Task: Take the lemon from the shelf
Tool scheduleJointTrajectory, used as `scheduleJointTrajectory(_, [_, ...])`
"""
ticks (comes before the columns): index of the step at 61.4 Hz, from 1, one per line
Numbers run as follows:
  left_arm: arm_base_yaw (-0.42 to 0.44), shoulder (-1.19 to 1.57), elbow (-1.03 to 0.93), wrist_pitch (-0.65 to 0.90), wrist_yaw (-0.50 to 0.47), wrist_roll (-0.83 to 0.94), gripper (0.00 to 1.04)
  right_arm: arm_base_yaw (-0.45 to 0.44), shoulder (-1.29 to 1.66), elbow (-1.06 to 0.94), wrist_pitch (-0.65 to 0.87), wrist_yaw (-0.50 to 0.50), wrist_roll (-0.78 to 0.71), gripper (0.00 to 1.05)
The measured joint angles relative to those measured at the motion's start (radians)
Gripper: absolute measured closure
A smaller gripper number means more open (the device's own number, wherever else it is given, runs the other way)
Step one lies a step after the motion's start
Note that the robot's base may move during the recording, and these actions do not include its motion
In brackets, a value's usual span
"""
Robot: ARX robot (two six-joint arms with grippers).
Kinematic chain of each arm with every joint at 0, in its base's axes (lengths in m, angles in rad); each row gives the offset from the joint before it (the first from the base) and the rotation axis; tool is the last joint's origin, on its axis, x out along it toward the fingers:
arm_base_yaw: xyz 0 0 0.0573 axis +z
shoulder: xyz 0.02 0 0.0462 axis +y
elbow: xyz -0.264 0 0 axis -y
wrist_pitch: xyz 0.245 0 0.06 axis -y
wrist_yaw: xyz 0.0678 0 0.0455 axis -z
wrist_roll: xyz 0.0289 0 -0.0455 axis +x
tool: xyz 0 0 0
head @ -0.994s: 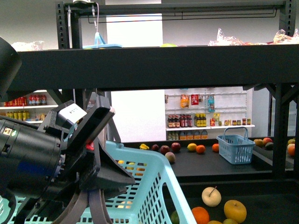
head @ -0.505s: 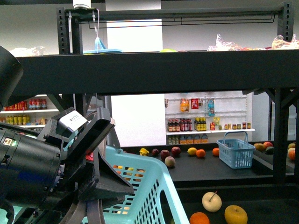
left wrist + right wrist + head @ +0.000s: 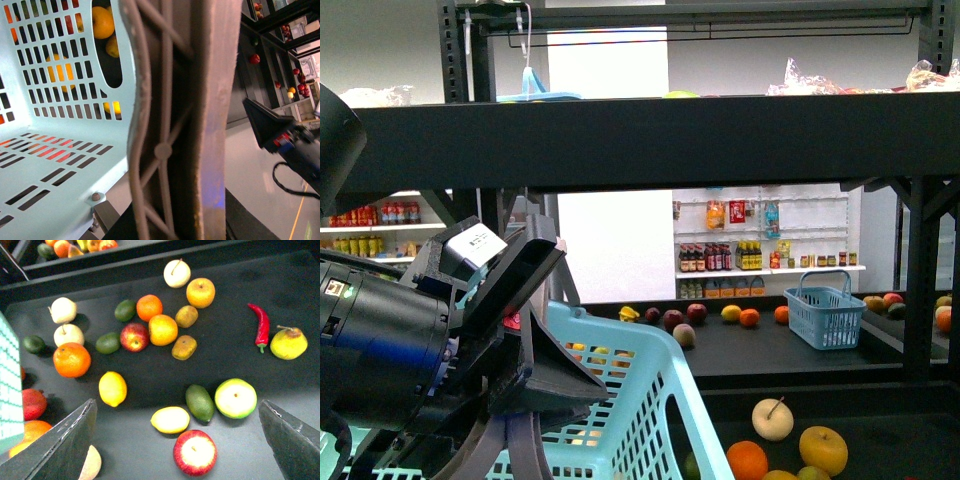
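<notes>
The lemon [image 3: 112,388], bright yellow and oval, lies on the dark tray of the shelf [image 3: 240,290] among other fruit. My right gripper [image 3: 177,407] is open above the tray. Its dark fingers [image 3: 65,440] stand wide apart, and the lemon sits just inside this finger, apart from it. My left gripper [image 3: 535,330] is shut on the rim of a light blue basket [image 3: 630,400], held in front of the black shelf [image 3: 670,145]. The basket wall [image 3: 60,100] fills the left part of the left wrist view, with fruit showing through its slots.
Between the right fingers lie a pale yellow oval fruit [image 3: 170,419], an avocado [image 3: 199,402], a green-white apple [image 3: 235,398] and a red apple [image 3: 195,452]. An orange [image 3: 72,359] and a red chili [image 3: 260,325] lie further off. A small blue basket [image 3: 825,312] stands on the far tier.
The front view dipped and rose slightly. The left gripper and its basket keep the same place in it. Nothing was taken or let go.
</notes>
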Motion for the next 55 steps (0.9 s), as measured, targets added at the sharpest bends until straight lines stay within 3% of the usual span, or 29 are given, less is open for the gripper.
scheduleJointTrajectory(13, [0.0,0.0,0.0,0.0,-0.003,0.0,0.88,0.015,0.422,0.348,-0.153,0.081,0.004,0.07])
scheduleJointTrajectory(24, [0.0,0.0,0.0,0.0,0.0,0.0,0.88,0.036,0.69,0.629,-0.383,0.153,0.123,0.07])
scheduleJointTrajectory(55, [0.0,0.0,0.0,0.0,-0.002,0.001,0.88,0.171,1.032,1.022,-0.706,0.235,0.515,0.07])
